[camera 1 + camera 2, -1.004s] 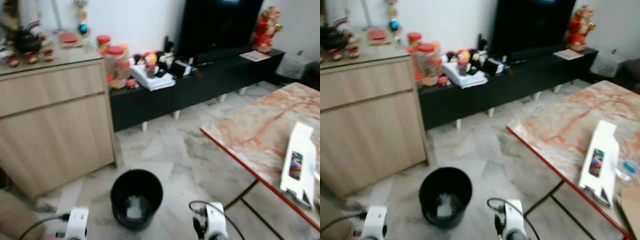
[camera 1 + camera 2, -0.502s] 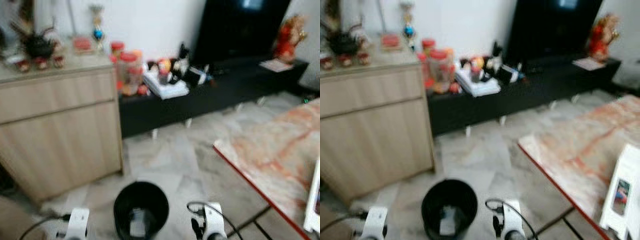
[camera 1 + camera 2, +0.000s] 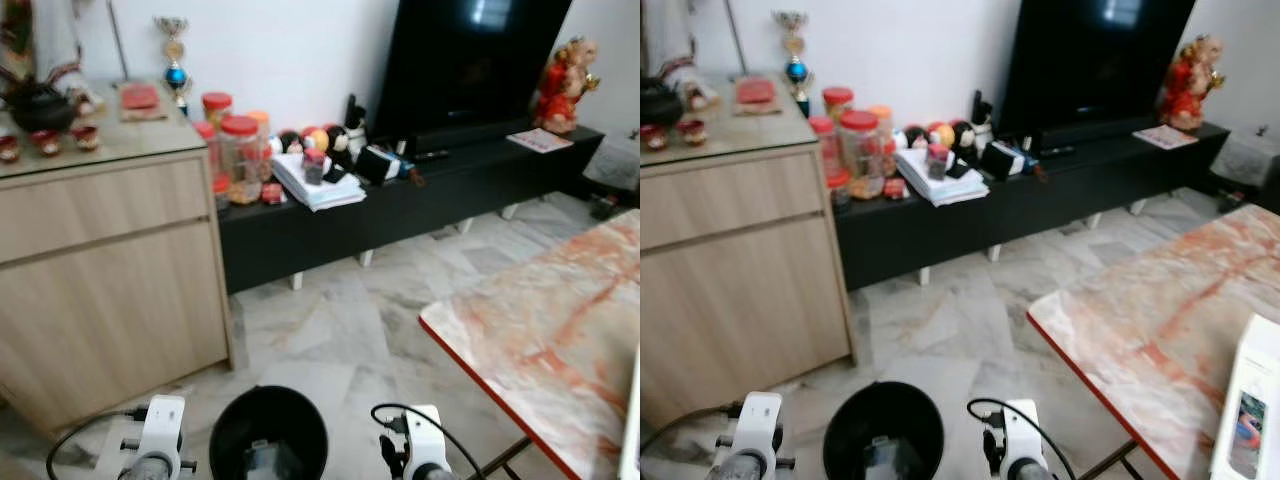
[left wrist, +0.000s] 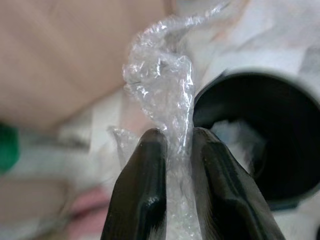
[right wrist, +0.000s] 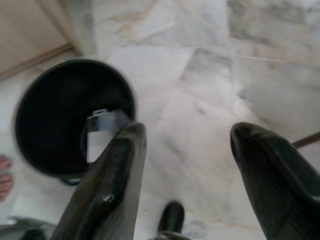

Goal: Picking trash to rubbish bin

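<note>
A black round rubbish bin (image 3: 268,436) stands on the marble floor just in front of me, between my two wrists, with pale trash lying inside it (image 5: 102,135). In the left wrist view my left gripper (image 4: 174,137) is shut on a crumpled piece of clear plastic wrap (image 4: 162,90), held up beside the bin's rim (image 4: 260,125). In the right wrist view my right gripper (image 5: 187,137) is open and holds nothing, hanging over the floor next to the bin (image 5: 70,115).
A wooden cabinet (image 3: 105,260) stands to the left. A low black TV console (image 3: 400,195) with jars and clutter runs along the back wall. A marble-topped table (image 3: 550,330) with a red edge is at the right, bearing a white box (image 3: 1250,420).
The camera view has shifted, so the bin now sits lower in the picture and closer to me, and the table has slid toward the right edge.
</note>
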Controlling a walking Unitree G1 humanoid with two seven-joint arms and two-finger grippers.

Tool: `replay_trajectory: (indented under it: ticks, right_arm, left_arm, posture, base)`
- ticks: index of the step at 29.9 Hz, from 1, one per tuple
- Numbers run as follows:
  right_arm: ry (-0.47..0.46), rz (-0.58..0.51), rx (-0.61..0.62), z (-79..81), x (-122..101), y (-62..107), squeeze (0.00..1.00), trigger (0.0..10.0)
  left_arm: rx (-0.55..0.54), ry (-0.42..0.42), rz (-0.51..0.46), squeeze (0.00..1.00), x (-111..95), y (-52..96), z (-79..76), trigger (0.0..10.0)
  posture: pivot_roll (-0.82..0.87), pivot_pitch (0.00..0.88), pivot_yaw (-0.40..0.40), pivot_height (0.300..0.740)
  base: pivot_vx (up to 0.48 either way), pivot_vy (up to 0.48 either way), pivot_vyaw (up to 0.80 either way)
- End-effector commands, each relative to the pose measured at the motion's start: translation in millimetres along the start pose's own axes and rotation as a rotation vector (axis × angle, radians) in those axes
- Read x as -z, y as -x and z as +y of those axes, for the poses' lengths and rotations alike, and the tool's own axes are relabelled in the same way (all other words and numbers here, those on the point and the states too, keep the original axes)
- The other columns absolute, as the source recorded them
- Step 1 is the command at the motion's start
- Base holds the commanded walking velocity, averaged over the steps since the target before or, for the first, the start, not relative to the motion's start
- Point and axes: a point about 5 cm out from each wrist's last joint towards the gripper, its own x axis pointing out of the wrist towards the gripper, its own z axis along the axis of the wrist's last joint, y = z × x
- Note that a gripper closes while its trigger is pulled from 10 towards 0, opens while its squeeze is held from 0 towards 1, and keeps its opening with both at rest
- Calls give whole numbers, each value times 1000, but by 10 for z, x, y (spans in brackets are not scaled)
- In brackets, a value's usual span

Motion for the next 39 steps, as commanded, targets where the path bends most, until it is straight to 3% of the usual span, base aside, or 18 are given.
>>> replay_trajectory:
  ticks: [1, 4, 10, 11, 12, 13, 23, 33, 39]
  right_arm:
    - [35, -31, -8, -9, -96, -19, 0, 10000]
    - [70, -53, -38, 35, -155, -33, 0, 10000]
    - [86, -123, -109, 131, -360, -69, 0, 10000]
    - [93, -134, -130, 156, -405, -77, 0, 10000]
    - [127, -147, -195, 229, -504, -93, 0, 10000]
    - [142, -150, -221, 257, -535, -98, 0, 10000]
    - [247, -147, -404, 425, -716, -105, 0, 10000]
    - [233, -172, -471, 471, -800, -88, 0, 10000]
    - [235, -179, -500, 487, -817, -74, 0, 10000]
  left_arm:
    - [13, -1, -48, 0, -126, -31, -36, 10000]
    - [25, -5, -81, 0, -230, -58, -62, 10000]
    - [148, 37, -161, 0, -486, -102, -269, 10000]
    - [191, 29, -179, 0, -544, -104, -347, 10000]
    - [303, -8, -221, 0, -690, -97, -567, 10000]
    - [342, -22, -236, 0, -741, -91, -643, 10000]
    - [540, -27, -318, 0, -1064, -30, -1044, 10000]
    - [547, -3, -278, 0, -996, -26, -1080, 10000]
    - [467, 14, -249, 0, -901, -65, -927, 10000]
  posture:
    - [168, 5, -88, 740]
    - [168, 5, -88, 740]
    - [168, 5, -88, 740]
    - [168, 5, -88, 740]
    - [154, 7, -90, 740]
    - [154, 7, -90, 740]
    - [127, 20, -101, 740]
    - [113, 39, -102, 740]
    - [108, 52, -105, 740]
  base:
    - [398, 0, 0]
    - [401, 0, 0]
    - [112, 0, 0]
    - [0, 0, 0]
    - [0, 0, 0]
    - [0, 0, 0]
    - [0, 0, 0]
    - [0, 0, 0]
    - [0, 0, 0]
